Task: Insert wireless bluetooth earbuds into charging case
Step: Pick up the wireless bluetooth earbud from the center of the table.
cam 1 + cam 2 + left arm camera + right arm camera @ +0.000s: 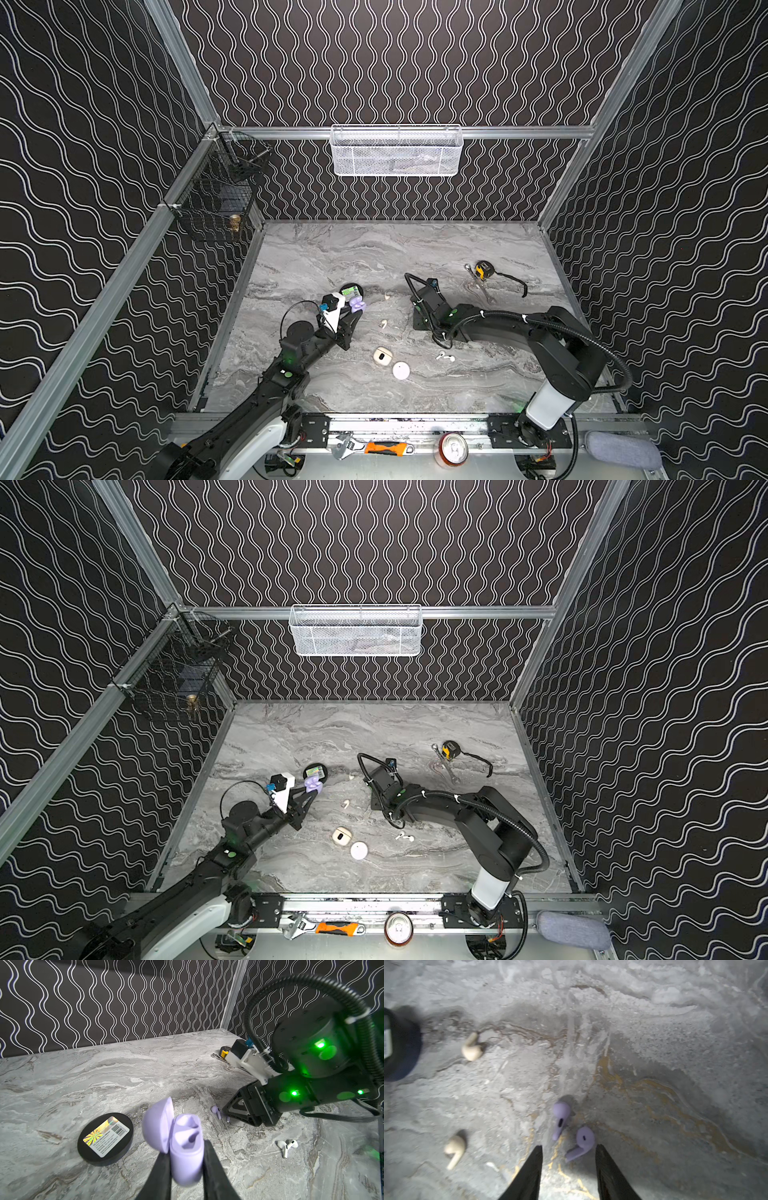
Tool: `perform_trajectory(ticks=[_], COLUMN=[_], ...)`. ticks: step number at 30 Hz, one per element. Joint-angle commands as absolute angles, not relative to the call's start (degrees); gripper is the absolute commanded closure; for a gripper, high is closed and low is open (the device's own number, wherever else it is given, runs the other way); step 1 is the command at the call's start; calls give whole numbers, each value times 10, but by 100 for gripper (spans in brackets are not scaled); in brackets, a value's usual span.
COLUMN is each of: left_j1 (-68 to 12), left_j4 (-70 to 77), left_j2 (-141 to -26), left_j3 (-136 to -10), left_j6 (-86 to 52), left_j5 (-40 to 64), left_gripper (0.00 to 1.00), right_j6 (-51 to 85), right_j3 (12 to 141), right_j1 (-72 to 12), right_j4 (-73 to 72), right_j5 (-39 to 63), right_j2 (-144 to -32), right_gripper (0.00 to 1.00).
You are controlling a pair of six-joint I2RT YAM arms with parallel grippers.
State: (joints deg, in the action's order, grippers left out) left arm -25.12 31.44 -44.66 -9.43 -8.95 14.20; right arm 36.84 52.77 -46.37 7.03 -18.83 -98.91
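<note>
Lilac earbud (583,1142) lies flat on the counter (654,1022) between the tips of the right end effector (569,1147). Its jaws stand apart and clamp nothing. The bud's rounded head sits close to one finger while its stem reaches across the gap. The second lilac earbud (560,1119) lies just beside it, out past the fingertips. The left end effector (186,1148) is clamped on the body of the lilac charging case (187,1163), which it holds above the counter with the lid swung open and both wells looking empty.

The step in hand appears to be picking up the nearer bud. To do it well, the right arm should probably shift sideways so the bud sits midway between the jaws rather than against one. It should also come low enough for the pads to meet the head or the thick top of the stem. The plastic is glossy and tiny, so a lopsided or fast squeeze may flick the bud away or nudge its neighbour; a slow, light close seems wiser. After the lift, the stem needs to point down into the matching well, and the left arm should hold the case steady, opening upward.

Cream earbuds (472,1047) and white earbuds (286,1146) lie elsewhere on the counter, apart from this pair.
</note>
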Motion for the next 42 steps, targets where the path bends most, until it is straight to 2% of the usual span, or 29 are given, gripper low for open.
perform_trajectory(ticks=[1, 22, 34, 42], left_j1=[-252, -256, -257, -257], left_j4=[338, 324, 321, 321], left_j2=[-450, -445, -447, -445], left_j3=[-102, -106, -108, -108], left_j6=[-84, -79, -79, -80], left_j5=[154, 144, 140, 142], left_gripper=[100, 100, 100, 100], right_j6=[373, 375, 375, 361], right_j3=[539, 537, 507, 506], right_j1=[-464, -463, -463, -463], right_j4=[78, 91, 112, 91], right_j5=[-203, -228, -249, -221], right_j2=[-1004, -1033, -992, -986], right_gripper=[56, 59, 61, 60])
